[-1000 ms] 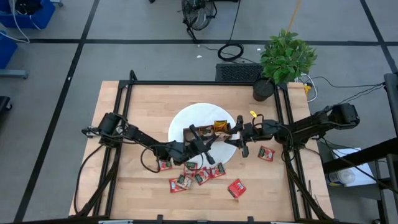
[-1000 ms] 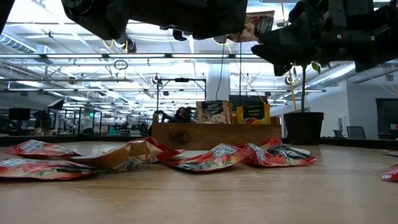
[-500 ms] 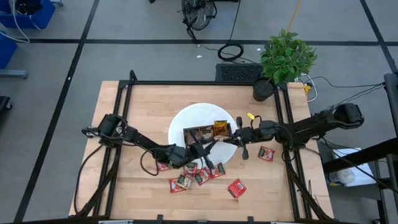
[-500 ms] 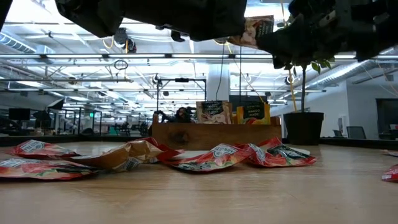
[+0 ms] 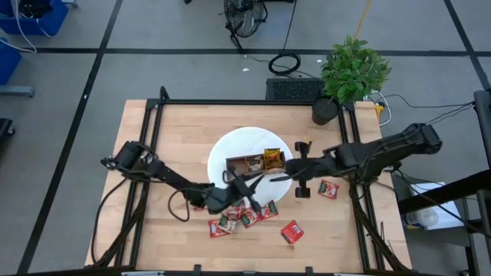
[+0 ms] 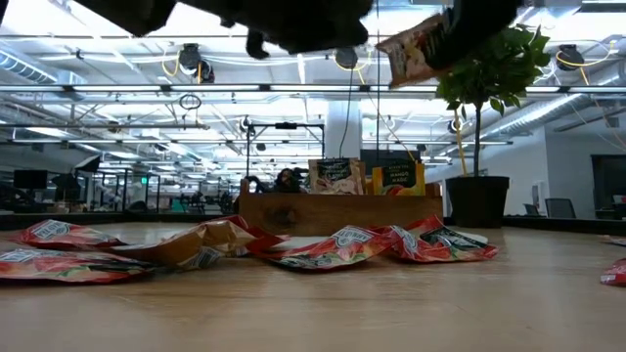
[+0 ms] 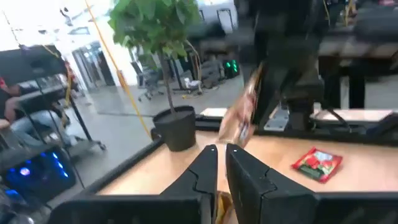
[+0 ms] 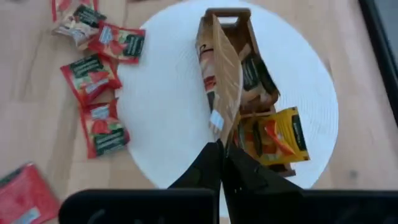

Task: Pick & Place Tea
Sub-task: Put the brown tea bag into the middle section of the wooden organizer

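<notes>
As you look down from the high camera, table (image 5: 153,153): wooden top, with a white round mat (image 5: 226,149) at its middle and a potted plant (image 5: 353,69) at the far right corner
Tray (image 5: 244,163): brown wooden, standing on the mat; you see a yellow sachet (image 5: 272,158) upright in its right-hand end, and the low view shows labelled sachets (image 6: 335,176) standing above its wall
Right gripper (image 5: 270,178): reaching in from the right, over the mat just in front of the tray; your wrist camera shows it (image 8: 220,149) clamped tight on the bottom edge of one sachet
Held tea sachet (image 8: 225,93): tan, seen edge-on from the right wrist, lined up over the tray and mat; in the low view it (image 6: 416,49) hangs tilted, high above the tabletop
Left gripper (image 5: 244,184): over the near edge of the mat, close beside the right gripper; from the left wrist (image 7: 221,165) you cannot tell whether it is open or closed, and nothing shows gripped in it
Same sachet from the left wrist (image 7: 242,118): just beyond your left gripper, apart from it
Loose tea (image 5: 242,215): a cluster of red sachets flat on the wood in front of the mat
Stray red sachets: one (image 5: 291,231) nearer the front edge, one (image 5: 328,188) under the right arm
Low view foreground: red sachets (image 6: 342,244) lying crumpled on the wood before the tray
</notes>
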